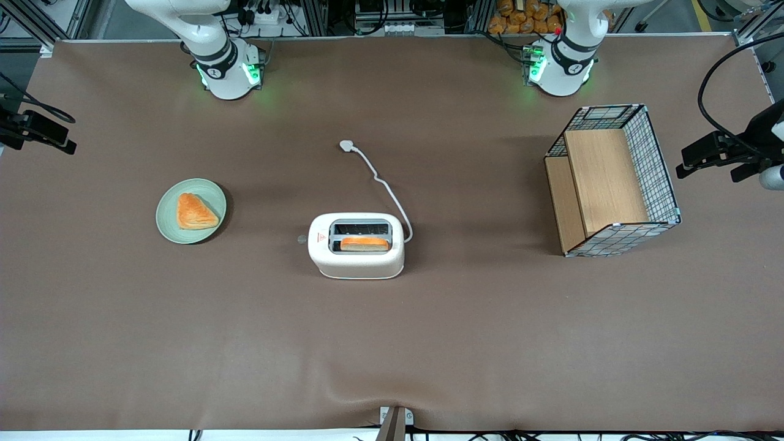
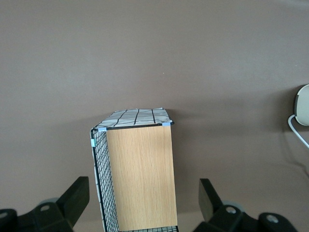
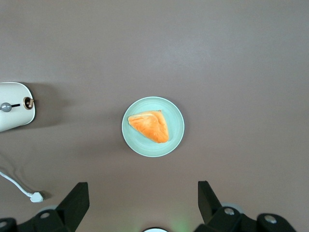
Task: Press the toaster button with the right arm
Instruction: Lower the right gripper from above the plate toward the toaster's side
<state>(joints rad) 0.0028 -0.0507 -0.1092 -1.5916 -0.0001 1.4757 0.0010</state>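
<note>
We judge the task has not begun: our right arm's gripper [image 3: 140,203] hangs high above the green plate [image 3: 175,137] with its triangular pastry [image 3: 149,126], jaws wide and empty, well apart from the toaster [image 1: 357,246]. The toaster sits mid-table, nearer the front edge, toast [image 1: 364,244] in one slot. Its button [image 3: 6,107] juts from the narrow end facing the plate; next we must descend and press it.
</note>
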